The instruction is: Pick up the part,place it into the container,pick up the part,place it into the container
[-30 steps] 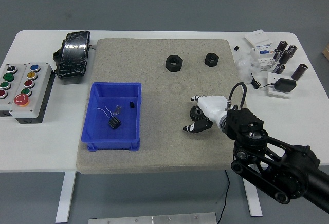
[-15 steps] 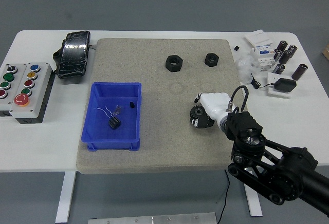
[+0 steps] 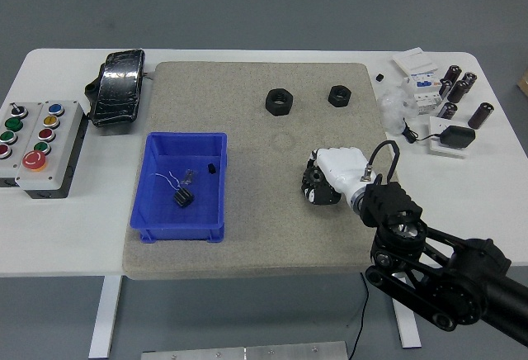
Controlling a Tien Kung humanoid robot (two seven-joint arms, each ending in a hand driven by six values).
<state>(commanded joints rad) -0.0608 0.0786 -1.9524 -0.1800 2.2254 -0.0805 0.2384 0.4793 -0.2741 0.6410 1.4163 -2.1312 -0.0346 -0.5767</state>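
Observation:
A black gear-shaped part [image 3: 313,187] lies on the grey mat [image 3: 247,236], right of centre. My right hand [image 3: 330,177], white with a black arm behind it, is curled over this gear and closed around it. The blue container [image 3: 155,211] sits at the mat's left and holds a small black gear [image 3: 183,198], a tiny black piece [image 3: 211,168] and some thin wire. Two black hex nuts [image 3: 280,101] [image 3: 339,95] rest near the mat's far edge. No left arm shows.
A button box [image 3: 37,141] with coloured buttons stands at the far left, a black wrapped device [image 3: 118,87] behind it. At the table's right end lie capacitors [image 3: 459,87], a white breaker [image 3: 422,83] and a black adapter [image 3: 455,137].
My right hand has closed: its fingers, spread beside the gear a second ago, now wrap over it. The hand and gear shifted slightly up and left.

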